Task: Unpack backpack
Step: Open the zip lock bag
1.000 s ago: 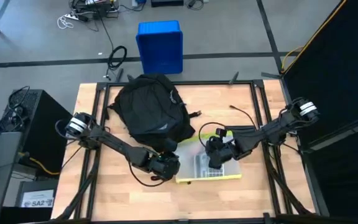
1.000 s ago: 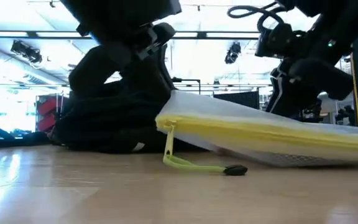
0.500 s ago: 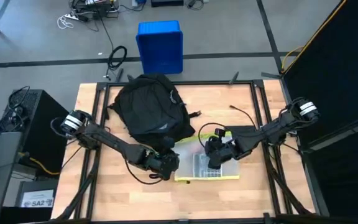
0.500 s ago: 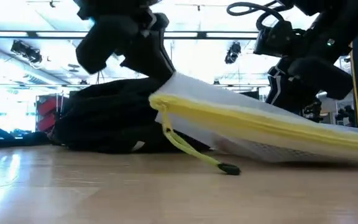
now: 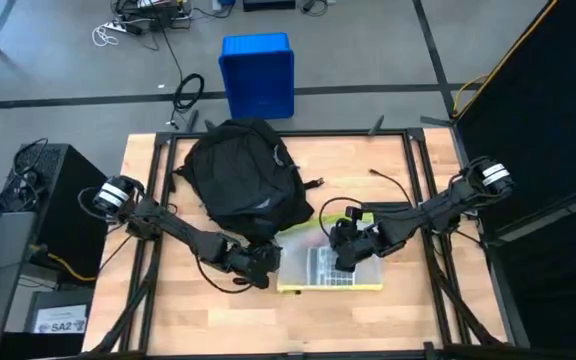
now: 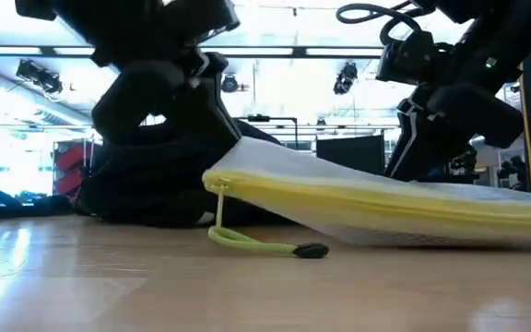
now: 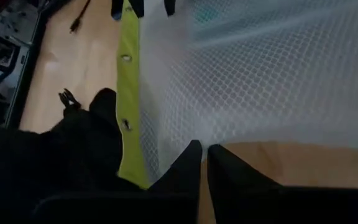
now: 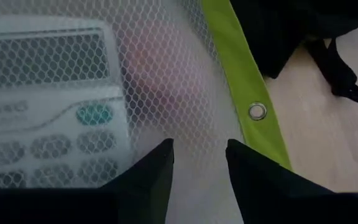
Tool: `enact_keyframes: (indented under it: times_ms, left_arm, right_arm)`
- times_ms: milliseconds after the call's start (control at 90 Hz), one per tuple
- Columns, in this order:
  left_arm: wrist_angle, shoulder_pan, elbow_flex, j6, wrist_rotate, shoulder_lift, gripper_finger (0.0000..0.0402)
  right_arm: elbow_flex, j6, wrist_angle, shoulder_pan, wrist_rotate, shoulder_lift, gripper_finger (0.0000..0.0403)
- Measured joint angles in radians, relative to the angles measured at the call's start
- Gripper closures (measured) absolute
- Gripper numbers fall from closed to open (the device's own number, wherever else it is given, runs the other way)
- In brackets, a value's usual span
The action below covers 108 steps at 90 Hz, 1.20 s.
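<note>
The black backpack [image 5: 238, 180] lies on its side at the table's far middle. In front of it is a clear mesh pouch [image 5: 330, 268] with yellow edges and a calculator [image 8: 48, 124] inside. A yellow zip cord [image 6: 256, 243] trails from it onto the wood. My left gripper [image 5: 266, 262] is shut on the pouch's left end. My right gripper [image 5: 346, 256] stands open over the pouch's far right part, fingers pointing down with mesh showing between them [image 8: 197, 168]. My left gripper pinches the pouch's left end [image 7: 178, 150], beside the yellow-edged corner, between its two fingers. It comes in from the table's left, slanting down. That end is lifted [image 6: 224, 175], while the pouch's right part lies on the table. My right gripper: I cannot tell whether its fingers touch the mesh.
A blue crate [image 5: 258, 75] stands on the floor beyond the far edge. A black box [image 5: 58, 200] sits left of the table. A thin black cable [image 5: 388, 185] lies on the wood at the right. Bare wood runs along the near edge [image 5: 218, 320].
My left gripper has drawn the pouch's left end toward the table's left, raising it midway and then lowering it. The pouch has slid a little left. The zip cord was lifted and now lies on the wood again.
</note>
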Motion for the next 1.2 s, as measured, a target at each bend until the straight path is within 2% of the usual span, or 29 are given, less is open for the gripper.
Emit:
enact_keyframes:
  times_ms: [378,722,944,1022,1200]
  left_arm:
    - [0.0,-0.074,-0.036,-0.047,-0.039,-0.095,0.0402]
    - [0.453,-0.13,-0.353,-0.149,-0.04,-0.206,0.0402]
    - [0.516,-0.139,-0.391,-0.242,0.071,-0.187,0.0399]
    - [0.551,-0.146,-0.391,-0.209,0.095,-0.156,0.0393]
    - [0.714,-0.174,-0.376,0.02,0.087,-0.057,0.0377]
  right_arm:
    - [0.0,0.0,0.012,-0.003,0.0,0.0,0.0278]
    - [0.011,-0.021,0.006,-0.001,0.0,0.0,0.0276]
    - [0.068,-0.036,-0.014,0.004,0.001,0.0,0.0278]
    - [0.085,-0.036,0.0,0.011,0.0,0.0,0.0275]
    - [0.092,-0.038,0.136,0.041,-0.077,0.0,0.0268]
